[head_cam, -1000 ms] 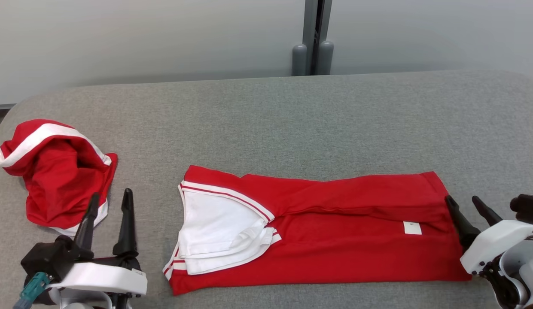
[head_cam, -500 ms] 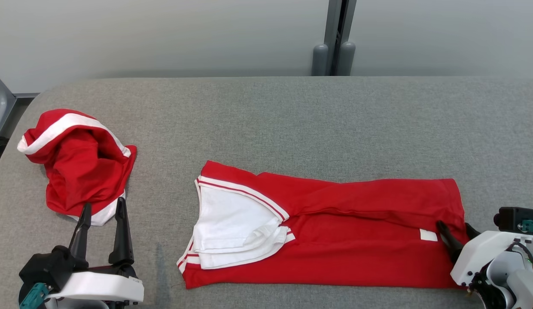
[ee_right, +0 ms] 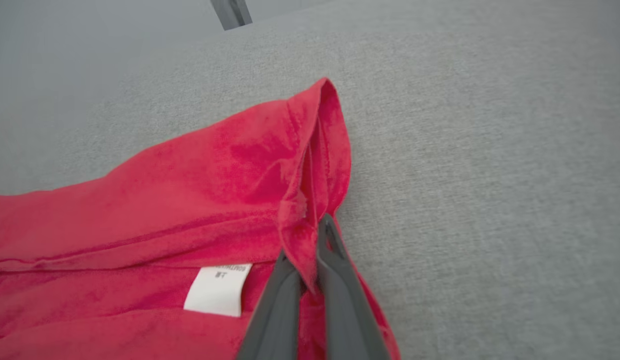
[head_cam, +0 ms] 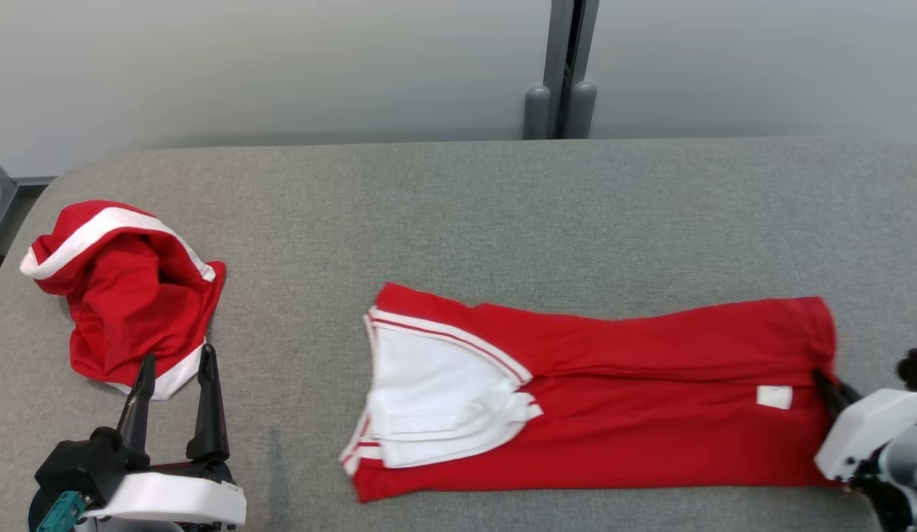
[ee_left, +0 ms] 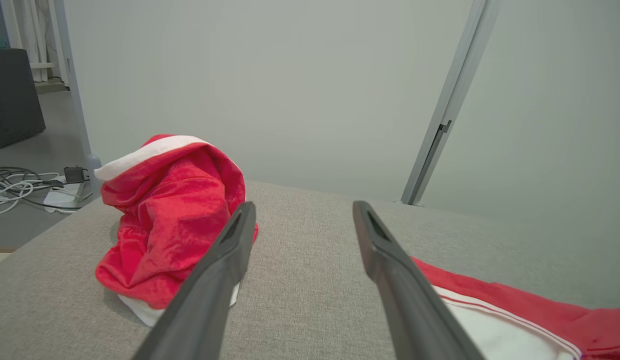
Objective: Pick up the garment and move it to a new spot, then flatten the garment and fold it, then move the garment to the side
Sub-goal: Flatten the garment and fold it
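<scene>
Low over the near right edge of the grey table [head_cam: 502, 214], the right gripper [head_cam: 829, 378] points up and left, fingers pressed together on the end hem of the folded red garment [head_cam: 635, 414], which stretches away to its left; a white label [ee_right: 217, 290] sits just left of its tips. The left gripper [head_cam: 176, 356] hovers with fingers spread and empty, a crumpled red garment [head_cam: 125, 295] just ahead of its tips

Left end effector [ee_left: 304, 207] over grey fabric tabletop [ee_left: 300, 300], two dark fingers spread wide. Crumpled red cloth heap with white band [ee_left: 170, 215] sits behind left finger. Flat red garment with white striped panel [ee_left: 514, 315] lies lower right. Tangled cables [ee_left: 20, 187] on floor, far left.
</scene>
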`<state>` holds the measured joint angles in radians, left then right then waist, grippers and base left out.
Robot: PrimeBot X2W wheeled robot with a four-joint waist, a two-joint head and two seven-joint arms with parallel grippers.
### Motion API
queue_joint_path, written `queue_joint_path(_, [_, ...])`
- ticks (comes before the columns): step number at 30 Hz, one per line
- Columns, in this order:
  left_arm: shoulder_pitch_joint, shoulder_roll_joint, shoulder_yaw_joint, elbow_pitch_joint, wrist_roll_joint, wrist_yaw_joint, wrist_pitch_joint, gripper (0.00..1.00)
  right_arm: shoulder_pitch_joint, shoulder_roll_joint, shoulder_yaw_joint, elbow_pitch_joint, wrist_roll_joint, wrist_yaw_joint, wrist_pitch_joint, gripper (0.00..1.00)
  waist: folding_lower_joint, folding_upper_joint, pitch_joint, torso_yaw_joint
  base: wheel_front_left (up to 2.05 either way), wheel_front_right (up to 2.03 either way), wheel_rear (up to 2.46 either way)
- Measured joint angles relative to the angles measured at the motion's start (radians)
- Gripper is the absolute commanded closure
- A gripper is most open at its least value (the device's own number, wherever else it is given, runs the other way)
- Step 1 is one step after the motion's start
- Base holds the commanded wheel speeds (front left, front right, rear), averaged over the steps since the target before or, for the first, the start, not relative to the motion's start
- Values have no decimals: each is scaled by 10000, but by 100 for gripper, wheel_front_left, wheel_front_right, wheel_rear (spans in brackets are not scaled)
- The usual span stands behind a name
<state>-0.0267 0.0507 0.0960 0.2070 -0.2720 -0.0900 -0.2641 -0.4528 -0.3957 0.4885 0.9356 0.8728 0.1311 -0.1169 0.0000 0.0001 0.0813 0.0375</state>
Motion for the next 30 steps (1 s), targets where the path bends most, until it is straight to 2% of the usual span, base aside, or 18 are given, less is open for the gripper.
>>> queue_joint_path(7, [143,-10,-75,-75,-40,36,0,0,-10,-1252,-280,359,54,-2,-337,100,0,0,-165,-203,0,0,0])
queue_joint_path(13, [252,-12,-128,-159,-127,127,0,0,-178,-1419,-81,-203,-159,-2,-479,100,0,0,-198,-478,0,0,0])
queue_joint_path(22, [269,-13,-332,-146,-228,222,0,0,-219,-456,593,-2598,-696,-4,-476,100,0,0,-301,-763,0,0,0])
queue_joint_path(30, [225,-17,-525,-58,-291,224,0,0,206,771,907,-4426,-1367,-4,150,100,0,0,-345,-478,0,0,0])
